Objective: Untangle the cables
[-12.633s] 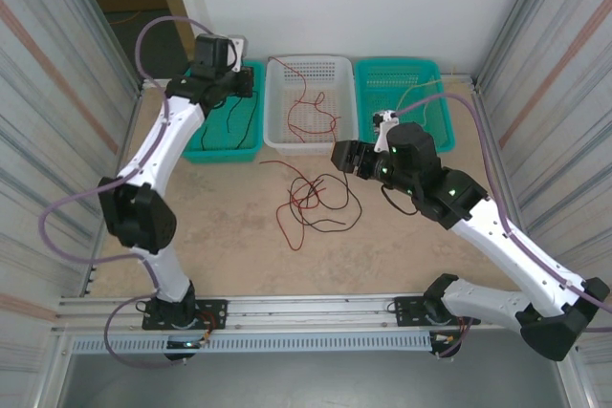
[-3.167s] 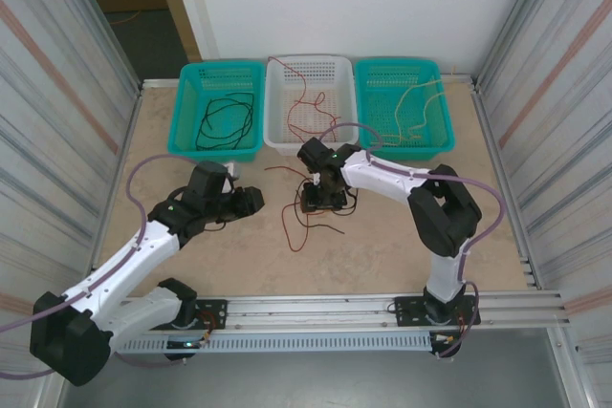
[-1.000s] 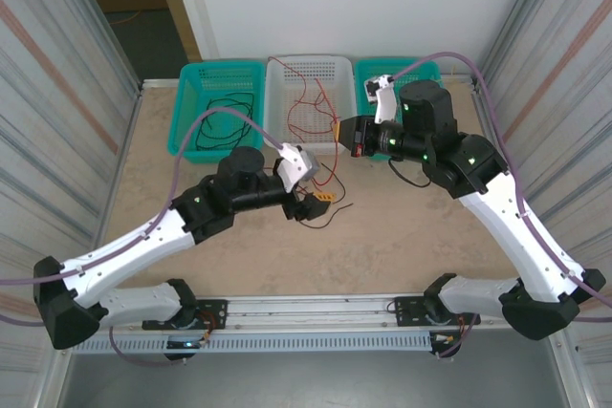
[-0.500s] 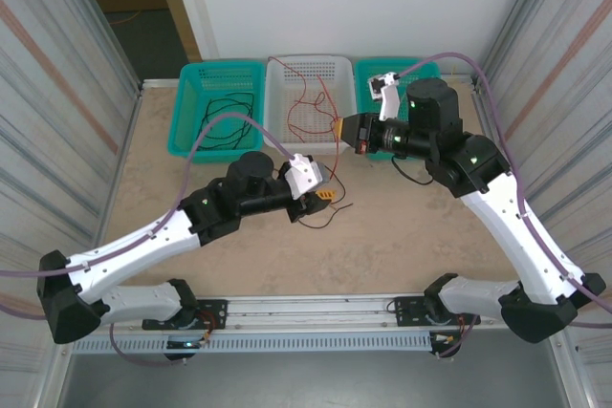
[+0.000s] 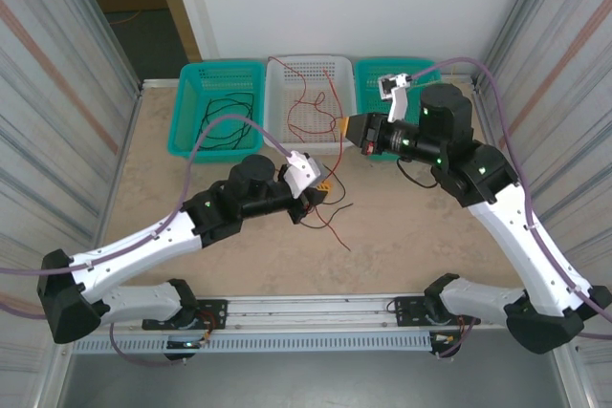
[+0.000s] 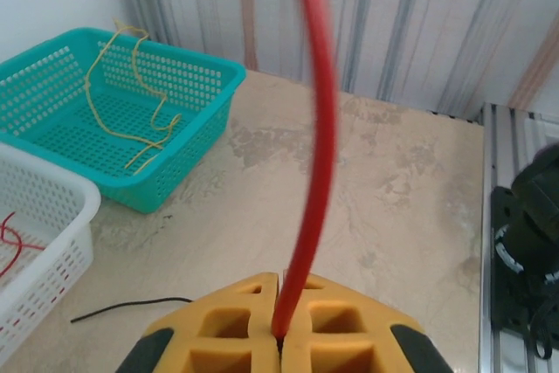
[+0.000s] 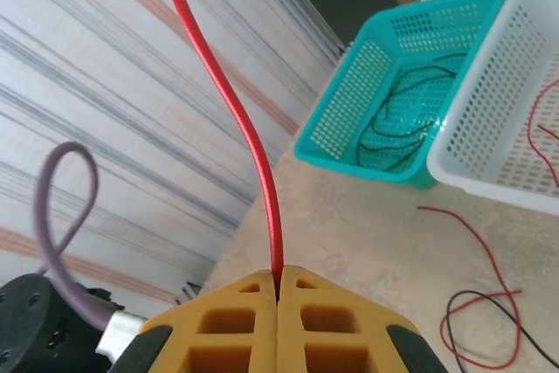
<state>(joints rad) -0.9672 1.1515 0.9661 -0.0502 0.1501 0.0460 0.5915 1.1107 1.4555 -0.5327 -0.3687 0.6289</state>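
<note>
A red cable [image 5: 332, 161] is stretched short between both grippers above the table's middle. My left gripper [image 5: 325, 188] is shut on its lower part; in the left wrist view the red cable [image 6: 316, 128] rises from between the yellow fingers [image 6: 236, 321]. My right gripper [image 5: 344, 127] is shut on its upper part; the right wrist view has the red cable [image 7: 236, 102] leaving the closed fingers [image 7: 332, 303]. A black cable and a red tail [image 5: 323, 219] lie loosely on the table below the left gripper. More red cables [image 5: 308, 102] lie in the white basket [image 5: 277, 140].
The left teal basket [image 5: 186, 93] holds black cables [image 5: 225, 119]. The right teal basket [image 6: 210, 67] holds a pale yellow cable [image 6: 144, 120]. The right arm crosses over that basket. Corrugated walls close in both sides.
My left gripper has closed onto the red cable below the right gripper. The right gripper drifted slightly right and up. The loose tail on the table shifted toward the front.
</note>
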